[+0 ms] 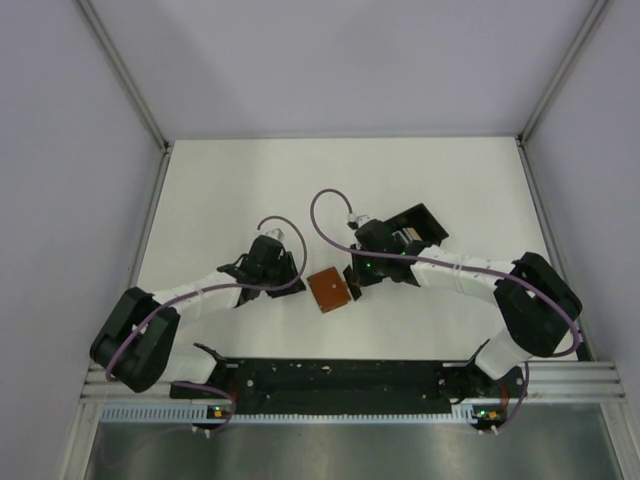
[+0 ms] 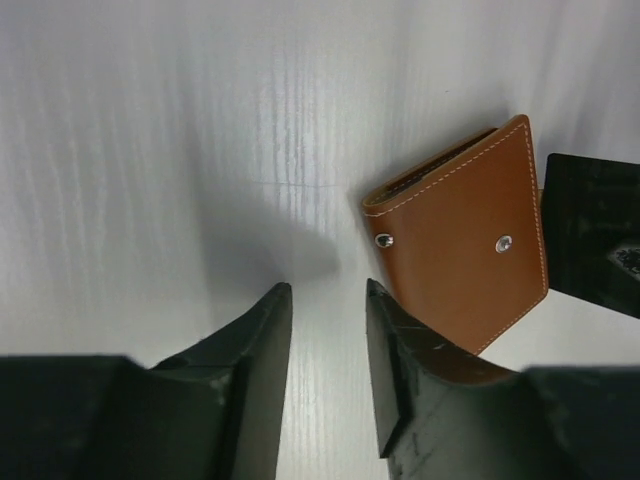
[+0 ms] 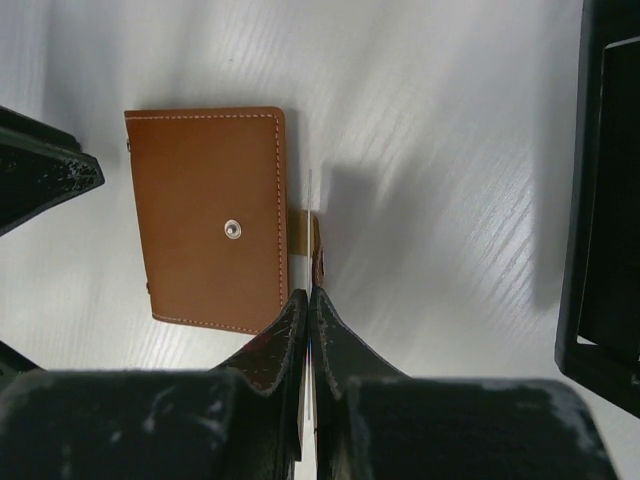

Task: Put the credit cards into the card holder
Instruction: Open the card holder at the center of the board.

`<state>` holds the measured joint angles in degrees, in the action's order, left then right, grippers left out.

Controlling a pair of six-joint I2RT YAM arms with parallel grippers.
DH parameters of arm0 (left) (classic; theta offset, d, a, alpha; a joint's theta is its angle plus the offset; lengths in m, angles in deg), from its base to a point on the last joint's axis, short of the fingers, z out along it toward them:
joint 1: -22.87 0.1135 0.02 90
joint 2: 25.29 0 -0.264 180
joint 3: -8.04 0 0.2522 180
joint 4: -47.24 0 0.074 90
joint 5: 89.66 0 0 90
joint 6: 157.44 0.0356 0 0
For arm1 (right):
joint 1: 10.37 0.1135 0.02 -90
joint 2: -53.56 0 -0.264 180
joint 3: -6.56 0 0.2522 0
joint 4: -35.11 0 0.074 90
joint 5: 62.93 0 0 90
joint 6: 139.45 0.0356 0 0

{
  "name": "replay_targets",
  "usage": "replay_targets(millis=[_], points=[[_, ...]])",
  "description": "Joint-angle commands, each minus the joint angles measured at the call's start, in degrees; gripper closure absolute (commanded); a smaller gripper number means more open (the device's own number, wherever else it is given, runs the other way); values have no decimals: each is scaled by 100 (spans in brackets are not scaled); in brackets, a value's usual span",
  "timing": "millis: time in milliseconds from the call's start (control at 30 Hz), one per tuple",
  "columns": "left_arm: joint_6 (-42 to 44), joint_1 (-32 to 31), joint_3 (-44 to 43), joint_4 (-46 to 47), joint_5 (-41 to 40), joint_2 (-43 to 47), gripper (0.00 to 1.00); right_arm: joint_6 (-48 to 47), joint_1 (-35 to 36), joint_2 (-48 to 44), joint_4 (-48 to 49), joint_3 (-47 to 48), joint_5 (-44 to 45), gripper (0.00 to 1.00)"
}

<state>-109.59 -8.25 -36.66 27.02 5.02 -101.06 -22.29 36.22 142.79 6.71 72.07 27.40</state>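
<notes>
The brown leather card holder [image 1: 328, 290] lies closed and flat on the white table between my two grippers. It also shows in the left wrist view [image 2: 465, 235] and in the right wrist view [image 3: 205, 215]. My right gripper [image 3: 309, 292] is shut on a thin black credit card [image 3: 310, 200], seen edge-on. The card stands upright at the holder's right edge, against its short tab [image 3: 298, 230]. In the top view the right gripper [image 1: 353, 284] is just right of the holder. My left gripper [image 2: 325, 290] is open and empty, low over the table just left of the holder [image 1: 290, 278]. Other cards show in the black box.
The black open-frame slotted box [image 1: 420, 228] stands behind the right wrist and fills the right edge of the right wrist view [image 3: 605, 200]. Grey walls close in the white table [image 1: 340, 180] on three sides. The arms' base rail [image 1: 340, 375] runs along the near edge.
</notes>
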Motion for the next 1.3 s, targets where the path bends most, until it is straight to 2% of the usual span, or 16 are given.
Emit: replay_targets(millis=[0, 33, 133, 267, 533, 867, 1267], points=[[172, -96, -228, 347, 375, -368, 64, 70, -167, 6, 496, -77, -657, 100], [198, -105, -272, 364, 418, -456, 69, 131, -220, 33, 566, -120, -771, 100], [198, -141, -343, 364, 471, -684, 76, 281, -360, 15, 873, -279, -1158, 100], [233, -167, -430, 391, 550, -896, 83, 483, -571, -2, 1129, -402, -1685, 100], [234, -237, -536, 453, 577, -1089, 98, 747, -633, -143, 1419, -446, -2055, 100], [172, -255, -589, 593, 621, -1063, 100, 1362, -598, -213, 2104, -648, -2363, 100], [50, -246, -492, 488, 199, -843, 100, 1696, -89, -20, 2157, -385, -1880, 100]])
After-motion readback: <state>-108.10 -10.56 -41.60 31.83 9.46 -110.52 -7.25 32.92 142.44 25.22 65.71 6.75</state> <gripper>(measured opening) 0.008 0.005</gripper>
